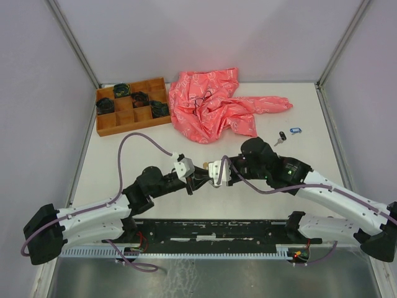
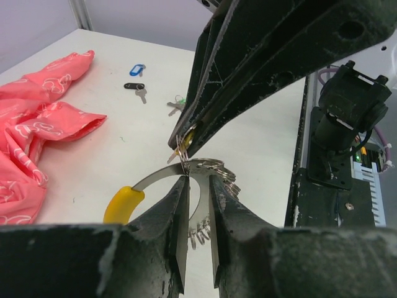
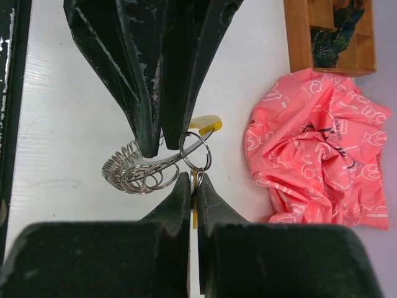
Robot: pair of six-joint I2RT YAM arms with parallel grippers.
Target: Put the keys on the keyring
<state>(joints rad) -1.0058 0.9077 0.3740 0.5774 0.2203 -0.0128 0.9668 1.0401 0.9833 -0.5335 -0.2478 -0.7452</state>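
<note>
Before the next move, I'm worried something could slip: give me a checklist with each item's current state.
1. Left gripper shut on the keyring: not yet; it is still slightly open.
2. Right gripper shut on the yellow-tagged key: ok.
3. That key's split ring threaded onto the keyring: cannot tell; the two overlap in both wrist views.
4. Blue-tagged key, black-tagged key and green-tagged key lying free on the table: ok.
5. Pink cloth clear of both grippers: ok.
</note>
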